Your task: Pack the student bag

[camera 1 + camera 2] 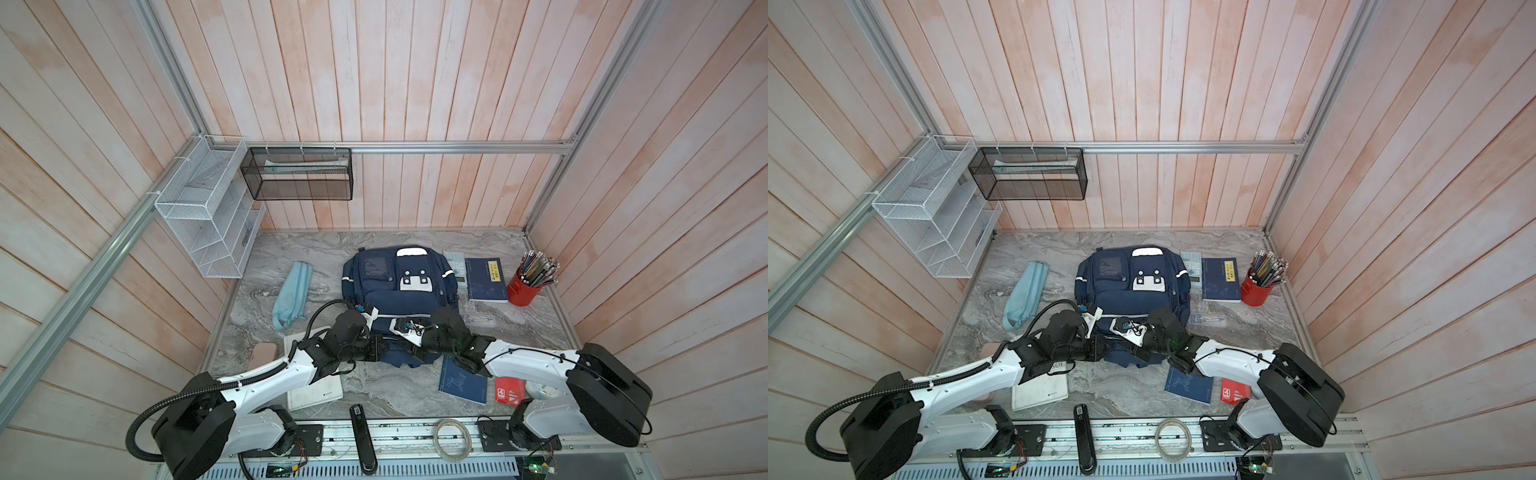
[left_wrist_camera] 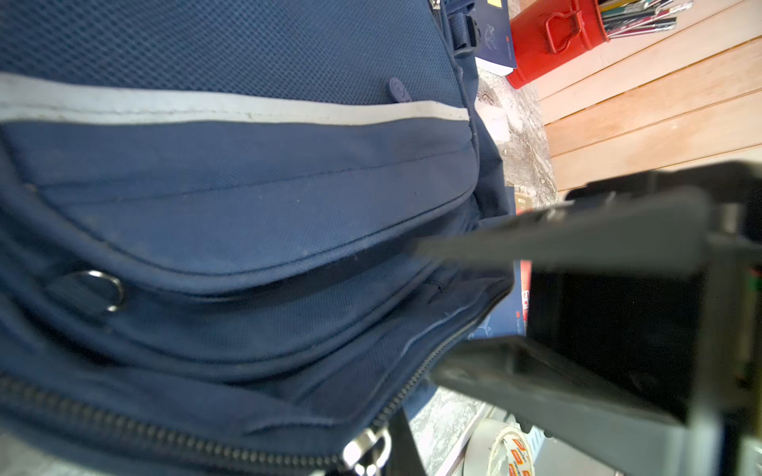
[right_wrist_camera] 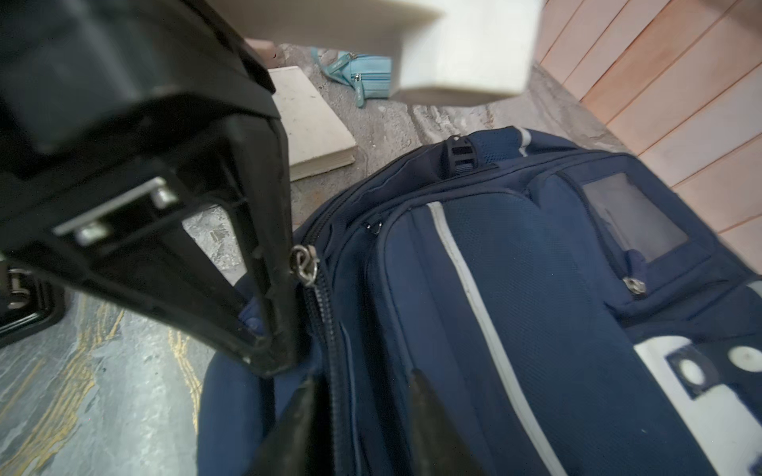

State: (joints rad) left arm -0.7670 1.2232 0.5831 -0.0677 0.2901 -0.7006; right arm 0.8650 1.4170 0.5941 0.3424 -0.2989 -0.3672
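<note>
**Opening the main zip: both claws at the near rim**

Step in hand, by my reading: get the main compartment unzipped. To do it well, let the left claw (image 3: 268, 354) serve as anchor with the fabric taut; the right claw (image 3: 363, 377) should draw along the line of the zip track (image 3: 325, 329), low and level, never upward. Soft cloth bunches, and the whole bag may slide on the smooth counter (image 1: 374, 395).

Left claw: closed tight; tips at the rim just beside the metal zip puller (image 3: 304, 266); seemingly pinching fabric. Right claw: jaws a little apart, astride the track; whether they bite cannot be told.

The student bag (image 1: 399, 291) lies flat mid-counter, front face up, in both top views; both claws meet at its near edge, one from each side.
</note>
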